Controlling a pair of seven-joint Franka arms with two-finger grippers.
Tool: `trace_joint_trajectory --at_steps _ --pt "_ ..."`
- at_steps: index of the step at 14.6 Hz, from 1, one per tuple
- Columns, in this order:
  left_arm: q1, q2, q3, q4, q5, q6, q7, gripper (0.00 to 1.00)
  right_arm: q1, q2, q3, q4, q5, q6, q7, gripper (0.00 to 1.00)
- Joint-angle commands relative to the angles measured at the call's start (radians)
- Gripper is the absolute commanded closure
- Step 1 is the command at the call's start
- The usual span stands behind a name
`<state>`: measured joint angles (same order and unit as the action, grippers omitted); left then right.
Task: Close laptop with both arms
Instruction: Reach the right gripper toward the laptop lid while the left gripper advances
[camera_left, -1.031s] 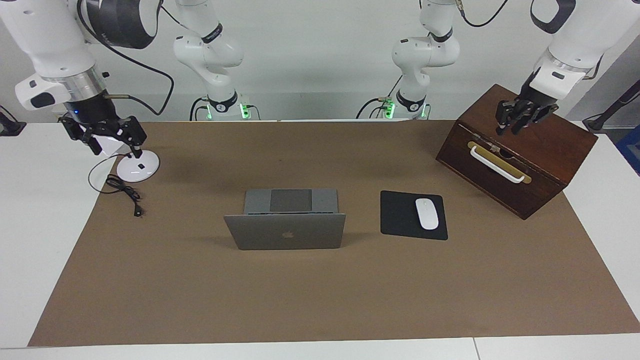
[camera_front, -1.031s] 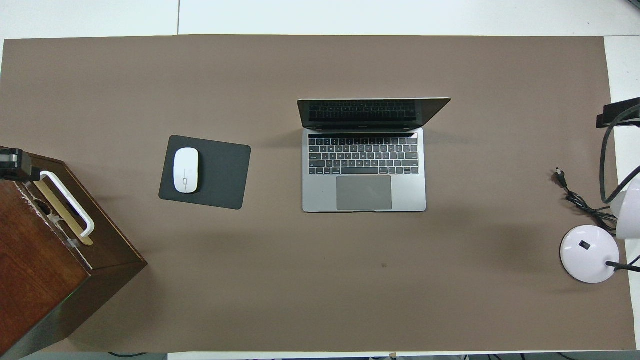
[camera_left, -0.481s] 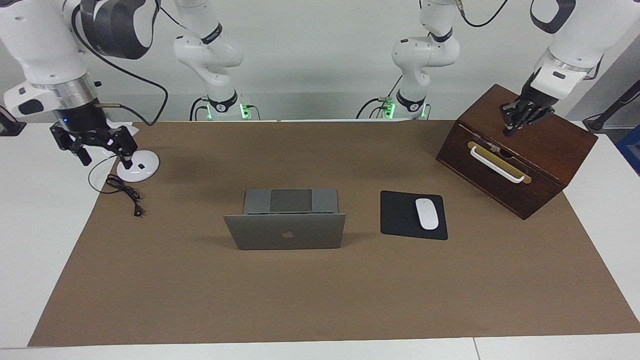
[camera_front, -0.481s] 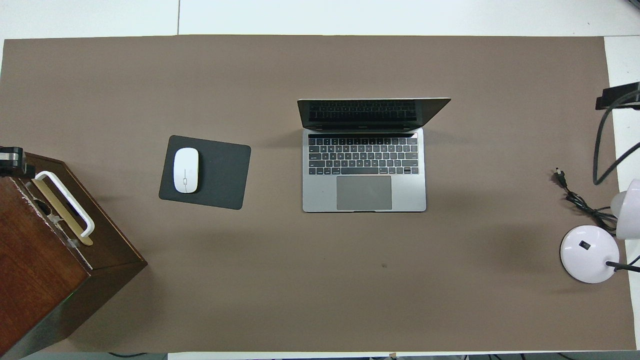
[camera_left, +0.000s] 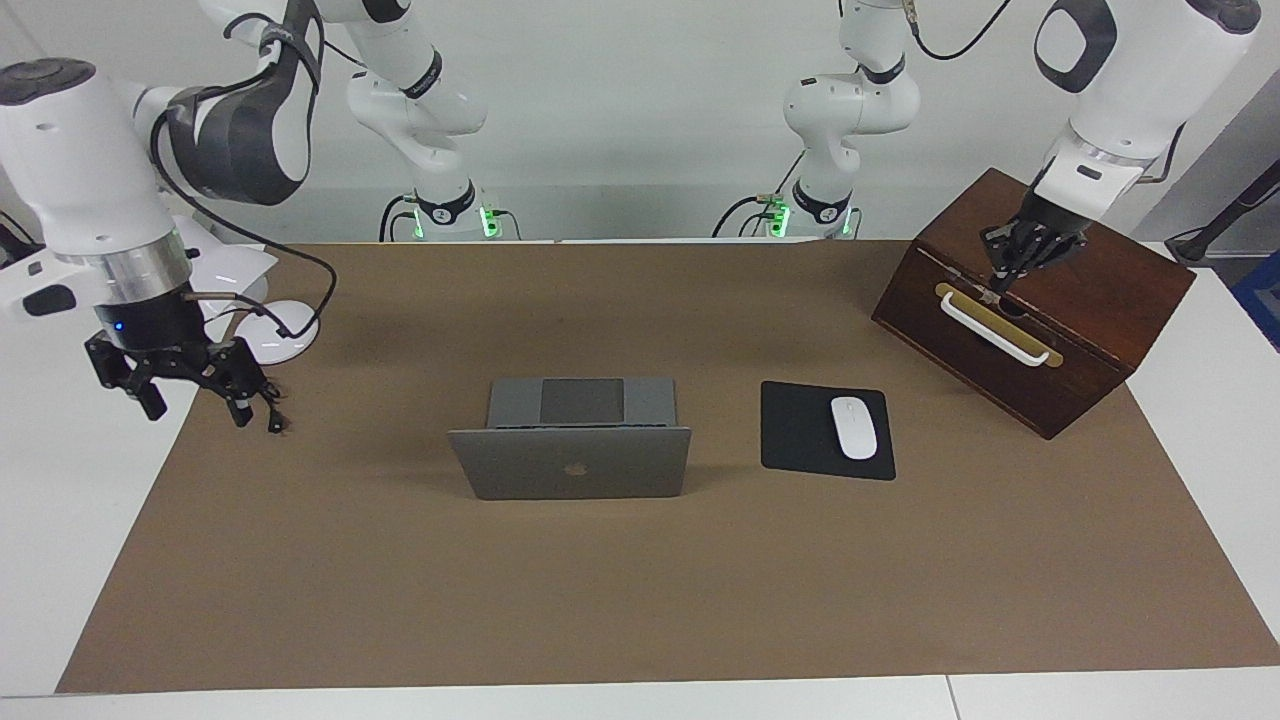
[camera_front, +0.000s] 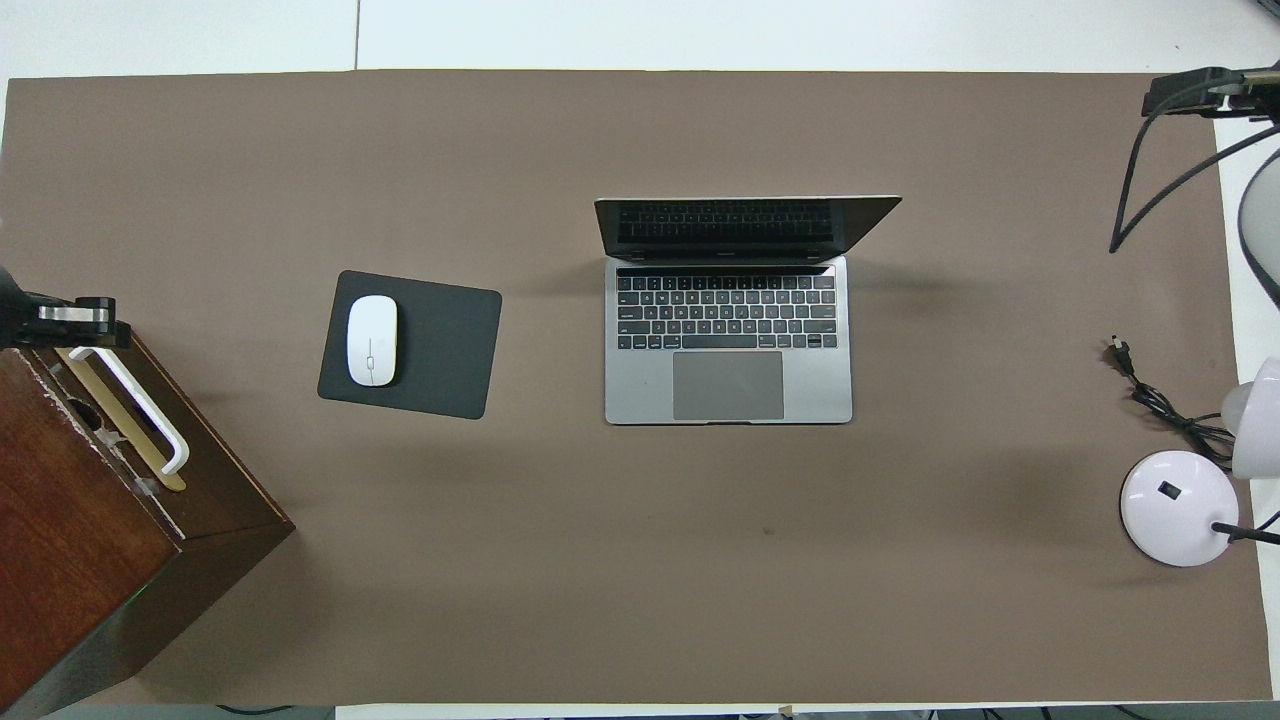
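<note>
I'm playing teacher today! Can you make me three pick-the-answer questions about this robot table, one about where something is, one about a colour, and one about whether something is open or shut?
1. Where is the white mouse?
A. on the black mouse pad
B. on the laptop
C. on the wooden box

2. What colour is the handle on the wooden box?
A. red
B. white
C. green

3. How is the laptop right now?
A. shut flat
B. open, lid standing up
C. upside down

Answers:
1. A, the mouse lies on the pad beside the laptop.
2. B, a white bar crosses the box's front.
3. B, the overhead view shows the keyboard uncovered.
</note>
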<state>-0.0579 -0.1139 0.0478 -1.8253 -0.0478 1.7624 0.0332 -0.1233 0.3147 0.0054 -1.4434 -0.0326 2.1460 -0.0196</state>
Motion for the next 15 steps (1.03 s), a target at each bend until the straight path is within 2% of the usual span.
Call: trace_joint_trajectory --at_steps 1,3,5,8,10,15 --pt "-0.037 -0.096 0.009 -0.161 -0.03 0.13 -0.012 1.0 -0.006 0.128 0.024 0.142 -0.009 0.049 -0.03 0.07" --pt "-0.065 -0.136 0.007 -0.25 -0.044 0.227 -0.012 1.0 -0.002 0.208 0.041 0.245 -0.009 0.052 -0.028 0.22" --pt "-0.1 -0.17 0.007 -0.334 -0.047 0.323 -0.015 1.0 0.002 0.263 0.048 0.299 -0.009 0.089 -0.026 0.48" --pt "-0.166 -0.214 0.007 -0.437 -0.055 0.442 -0.041 1.0 0.045 0.31 0.048 0.298 -0.018 0.204 -0.011 0.99" --pt "-0.224 -0.245 0.009 -0.512 -0.055 0.538 -0.085 1.0 0.068 0.336 0.045 0.301 -0.021 0.257 0.004 1.0" --pt "-0.39 -0.259 0.009 -0.629 -0.055 0.773 -0.234 1.0 0.151 0.362 0.025 0.345 -0.045 0.255 0.058 1.0"
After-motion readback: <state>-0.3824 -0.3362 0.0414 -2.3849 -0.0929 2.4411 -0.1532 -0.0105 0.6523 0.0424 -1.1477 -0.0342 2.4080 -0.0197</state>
